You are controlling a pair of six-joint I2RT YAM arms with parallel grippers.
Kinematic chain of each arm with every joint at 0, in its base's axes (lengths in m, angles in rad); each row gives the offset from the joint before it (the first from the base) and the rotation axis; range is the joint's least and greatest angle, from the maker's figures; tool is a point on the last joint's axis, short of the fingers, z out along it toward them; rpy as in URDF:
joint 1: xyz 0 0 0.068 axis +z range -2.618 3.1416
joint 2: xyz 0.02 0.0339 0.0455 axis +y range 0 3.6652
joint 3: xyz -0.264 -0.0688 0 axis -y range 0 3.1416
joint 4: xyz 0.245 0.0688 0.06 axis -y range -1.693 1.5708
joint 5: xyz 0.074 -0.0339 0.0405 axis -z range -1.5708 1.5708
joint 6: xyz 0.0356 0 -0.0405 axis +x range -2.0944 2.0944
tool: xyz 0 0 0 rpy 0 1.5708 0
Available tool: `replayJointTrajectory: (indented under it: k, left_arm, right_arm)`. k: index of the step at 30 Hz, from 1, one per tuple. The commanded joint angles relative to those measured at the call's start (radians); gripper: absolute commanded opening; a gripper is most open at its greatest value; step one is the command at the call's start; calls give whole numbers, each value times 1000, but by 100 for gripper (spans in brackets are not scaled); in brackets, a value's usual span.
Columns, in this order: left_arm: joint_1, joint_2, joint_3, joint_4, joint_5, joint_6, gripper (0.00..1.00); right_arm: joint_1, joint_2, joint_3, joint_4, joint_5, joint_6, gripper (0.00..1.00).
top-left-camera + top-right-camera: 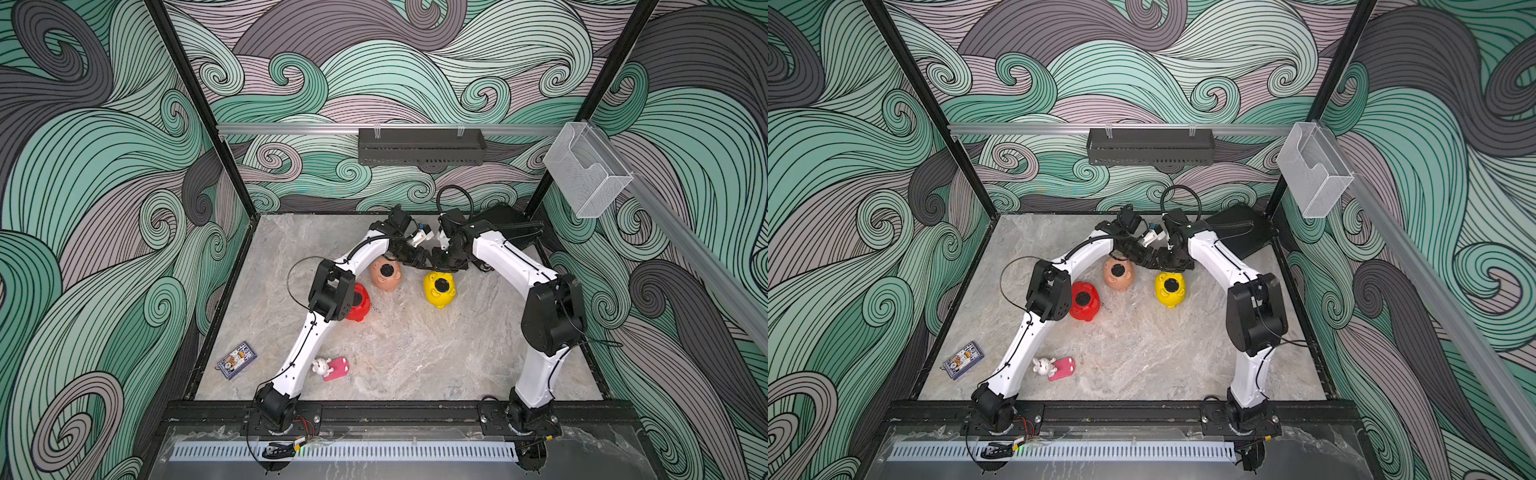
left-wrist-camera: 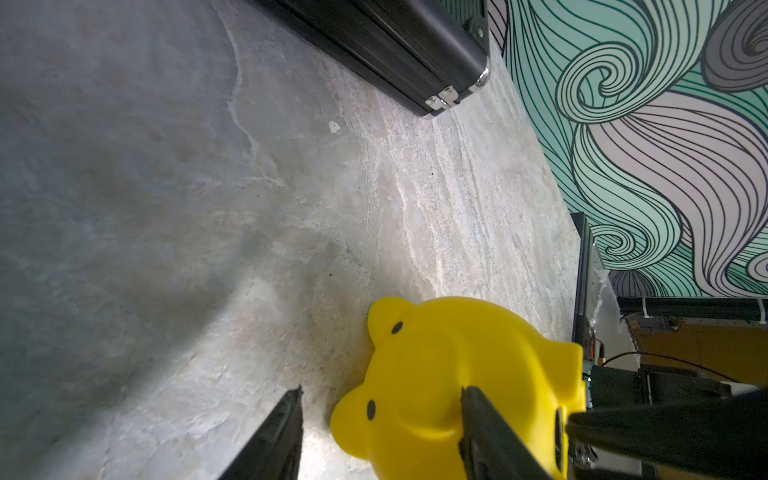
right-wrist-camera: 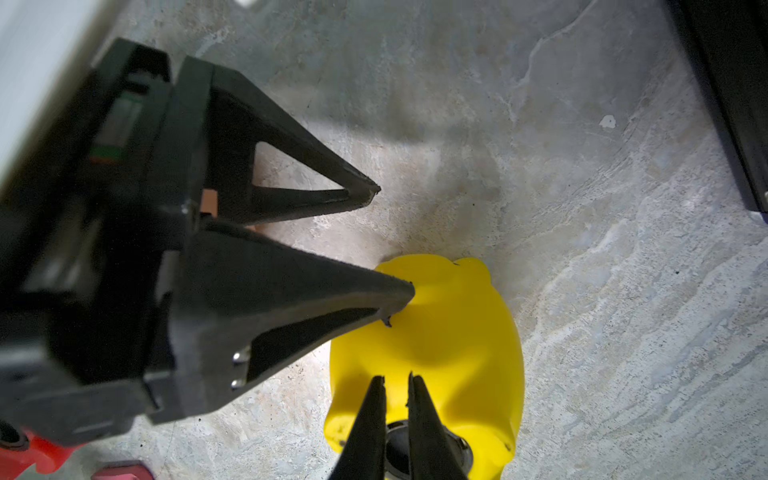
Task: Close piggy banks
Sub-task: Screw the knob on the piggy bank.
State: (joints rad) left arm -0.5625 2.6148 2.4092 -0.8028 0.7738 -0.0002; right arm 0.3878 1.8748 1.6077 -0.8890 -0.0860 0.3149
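Three piggy banks lie belly-up on the marble table: red point(image 1: 358, 303), peach-pink point(image 1: 385, 273) and yellow point(image 1: 439, 288), each with a black round spot in its belly. Both grippers meet just behind the yellow pig point(image 3: 449, 332). My left gripper point(image 2: 380, 399) is open; one finger touches the pig's end and the other stands clear of it over the table. My right gripper point(image 3: 394, 380) hovers over the black plug point(image 3: 397, 446) in the yellow belly hole, its jaws a narrow gap apart with nothing between them. The left elbow hides part of the red pig.
A black case point(image 1: 509, 226) lies in the back right corner, close behind the right arm. A card box point(image 1: 236, 360) sits at the front left edge. A white bunny toy with a pink flat piece point(image 1: 331, 368) lies beside the left arm's lower link.
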Motion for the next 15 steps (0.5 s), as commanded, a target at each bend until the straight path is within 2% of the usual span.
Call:
replayJointTrajectory:
  k: [1,10,15]
  left_arm:
    - [-8,35,25,-62,-22,17,59]
    - [-8,37,30,-56,-21,13,59]
    - [-8,36,31,-56,-22,12,59]
  right_arm:
    - [-3,-67,-16,16,14,-25,20]
    - [-6,-191,-172,156,0,-65,27]
    - [-8,-338,-352,370,-28,-138,33]
